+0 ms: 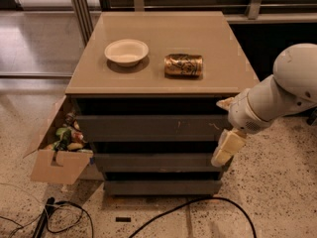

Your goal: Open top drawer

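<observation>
The top drawer [148, 128] is a dark grey, handleless flat front with small white scratches right of centre, just under the tan cabinet top [213, 78]. It looks pushed in. My gripper [226, 126] is at the drawer's right end, on the white arm that comes in from the right. It is open and empty. One cream finger [225, 103] sits by the drawer's upper right corner. The other finger [227, 148] hangs down over the right end of the drawer below.
A white bowl [127, 51] and a gold can [184, 65] lying on its side rest on the cabinet top. Two smaller drawers [158, 161] sit below. An open cardboard box [55, 157] of items stands at the left. Black cables [198, 205] run across the speckled floor.
</observation>
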### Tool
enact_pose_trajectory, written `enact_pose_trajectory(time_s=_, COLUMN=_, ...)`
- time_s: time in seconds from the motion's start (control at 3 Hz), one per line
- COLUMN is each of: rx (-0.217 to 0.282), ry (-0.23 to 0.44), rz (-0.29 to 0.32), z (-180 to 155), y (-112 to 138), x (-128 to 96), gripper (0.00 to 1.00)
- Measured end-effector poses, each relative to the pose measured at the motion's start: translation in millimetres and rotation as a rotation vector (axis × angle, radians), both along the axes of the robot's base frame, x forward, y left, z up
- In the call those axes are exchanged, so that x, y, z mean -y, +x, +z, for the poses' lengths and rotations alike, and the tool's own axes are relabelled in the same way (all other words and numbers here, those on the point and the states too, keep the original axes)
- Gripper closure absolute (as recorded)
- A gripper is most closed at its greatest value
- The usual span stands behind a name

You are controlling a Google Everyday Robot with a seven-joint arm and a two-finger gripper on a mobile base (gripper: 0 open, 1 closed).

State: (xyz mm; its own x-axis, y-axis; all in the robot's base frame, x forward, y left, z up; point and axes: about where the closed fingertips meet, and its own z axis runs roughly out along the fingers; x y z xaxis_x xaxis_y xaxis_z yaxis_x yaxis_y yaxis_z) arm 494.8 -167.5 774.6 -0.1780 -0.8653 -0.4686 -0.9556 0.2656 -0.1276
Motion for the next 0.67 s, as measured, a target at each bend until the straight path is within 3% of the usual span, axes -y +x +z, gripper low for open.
enact_pose_trajectory(time_s=0.67, rx=0.032, ry=0.035, rz=0.007, z=-48, y=29, x=-15, gripper=0.0)
